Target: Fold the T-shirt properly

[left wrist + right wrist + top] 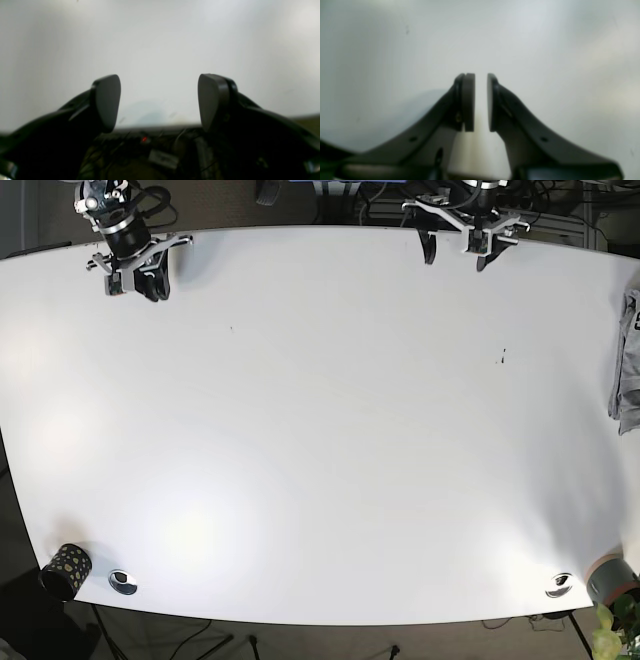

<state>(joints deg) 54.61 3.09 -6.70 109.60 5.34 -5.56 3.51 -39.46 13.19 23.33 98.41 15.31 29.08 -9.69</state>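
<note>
T-shirt (626, 360): grey, bunched at the table's (330, 440) right edge in the base view, partly cut off by the frame, well apart from both arms. Left gripper (455, 253) at the far edge, right of centre, jaws wide apart, nothing between them; wrist view shows only blurred white surface ahead. Right gripper (136, 281) at the far left corner, pads (469, 102) nearly closed, narrow gap, empty. Dark speckled cup (66, 570) at the near left corner.

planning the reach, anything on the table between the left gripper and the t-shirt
In the base view, only bare white table lies between the left gripper and the T-shirt at the table's edge, apart from a small dark speck.
</note>
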